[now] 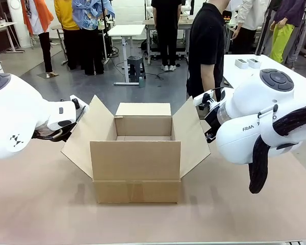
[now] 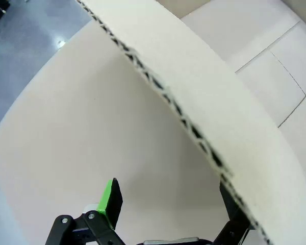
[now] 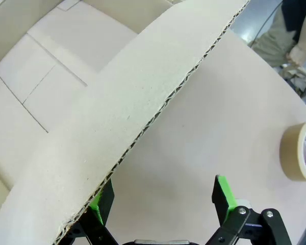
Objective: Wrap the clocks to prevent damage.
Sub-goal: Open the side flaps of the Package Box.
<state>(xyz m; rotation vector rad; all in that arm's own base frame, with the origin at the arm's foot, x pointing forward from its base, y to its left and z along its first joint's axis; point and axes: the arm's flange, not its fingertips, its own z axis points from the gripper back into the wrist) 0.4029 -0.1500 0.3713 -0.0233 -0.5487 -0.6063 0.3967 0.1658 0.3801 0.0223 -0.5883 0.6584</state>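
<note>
A cardboard box stood open on the brown counter, midway between the two arms, with its four top flaps spread outward. In the front view its inside looked bare, though the near wall hid the bottom.

The left end effector sat just behind the upper edge of the box's left flap. In the left wrist view the left end effector had its jaws spread wide and gripped nothing. One green-padded finger stood clear above the counter, while the corrugated edge of the flap crossed in front of the other finger.

The right end effector was at the outer side of the right flap. In the right wrist view the right end effector was likewise wide open and empty. The flap's edge ran just beside one finger, and the other finger stood apart over bare counter. Whether that edge touched the pad could not be told.

A roll of tan tape lay on the counter, well apart from the box. A person in a black shirt stood at the far side of the counter, behind the right flap.
</note>
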